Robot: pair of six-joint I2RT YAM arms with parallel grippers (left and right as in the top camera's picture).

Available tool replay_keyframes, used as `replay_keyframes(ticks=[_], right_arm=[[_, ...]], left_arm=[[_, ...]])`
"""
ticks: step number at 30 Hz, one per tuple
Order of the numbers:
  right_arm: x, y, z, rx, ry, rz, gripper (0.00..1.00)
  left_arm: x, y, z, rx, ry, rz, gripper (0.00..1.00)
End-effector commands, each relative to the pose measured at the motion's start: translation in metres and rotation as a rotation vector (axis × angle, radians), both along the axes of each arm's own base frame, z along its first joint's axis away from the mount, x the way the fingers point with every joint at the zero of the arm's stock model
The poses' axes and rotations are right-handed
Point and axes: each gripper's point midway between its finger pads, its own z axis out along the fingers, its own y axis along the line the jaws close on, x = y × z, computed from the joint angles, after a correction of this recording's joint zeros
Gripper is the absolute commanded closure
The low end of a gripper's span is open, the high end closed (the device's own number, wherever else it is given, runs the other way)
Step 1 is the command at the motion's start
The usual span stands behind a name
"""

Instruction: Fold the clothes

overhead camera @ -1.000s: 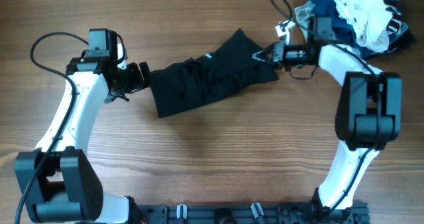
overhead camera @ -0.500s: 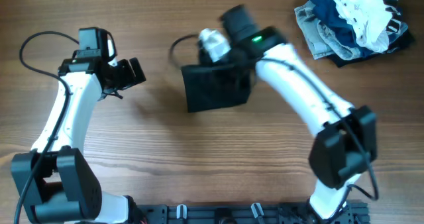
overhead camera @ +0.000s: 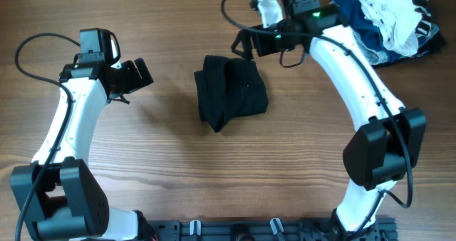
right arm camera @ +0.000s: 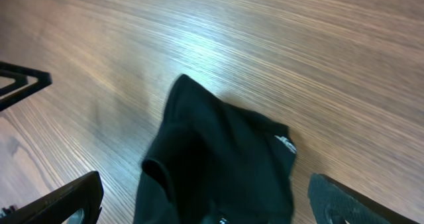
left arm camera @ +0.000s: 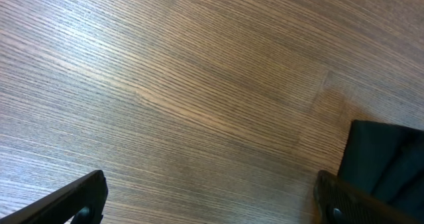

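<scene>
Fabric that a second ago stretched between the two arms now lies doubled into a compact black garment (overhead camera: 229, 93) mid-table (overhead camera: 214, 170). Above its far edge the right gripper (overhead camera: 247, 45) has let go, fingers spread and empty; the left gripper (overhead camera: 140, 74) is also wide open, well apart. One fold looks done, though the bundle is lumpy and likely needs squaring

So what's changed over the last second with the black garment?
The right gripper carried its end of the black garment across toward the left arm, let go and pulled back, open. The left gripper stayed open and empty. The garment now lies as a compact bundle. The clothes heap stayed put.
</scene>
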Motion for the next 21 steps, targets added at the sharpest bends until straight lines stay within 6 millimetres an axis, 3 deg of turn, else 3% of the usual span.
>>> replay_keyframes(ticks=[1, 8, 13, 15, 16, 21], right_arm=[[-0.006, -0.007, 0.01, 0.019, 0.017, 0.009, 0.0], [-0.028, -0.024, -0.012, -0.091, 0.095, 0.041, 0.0], [-0.059, -0.029, -0.067, -0.135, 0.214, 0.078, 0.0], [-0.066, -0.02, -0.081, -0.137, 0.211, 0.102, 0.25], [-0.065, -0.009, -0.082, -0.133, 0.182, 0.125, 0.44], [-0.057, 0.032, -0.1, -0.203, 0.09, 0.139, 0.76]], left_arm=[[0.002, 0.001, 0.007, 0.012, -0.023, 0.001, 0.0], [0.002, -0.008, 0.008, -0.042, -0.023, -0.019, 0.0], [0.0, 0.02, 0.007, -0.002, -0.02, 0.051, 0.0], [-0.001, 0.025, 0.007, -0.002, -0.02, 0.063, 0.0], [0.001, 0.025, 0.008, -0.001, -0.027, 0.063, 0.0], [0.004, 0.025, 0.009, -0.001, -0.042, 0.067, 0.0]])
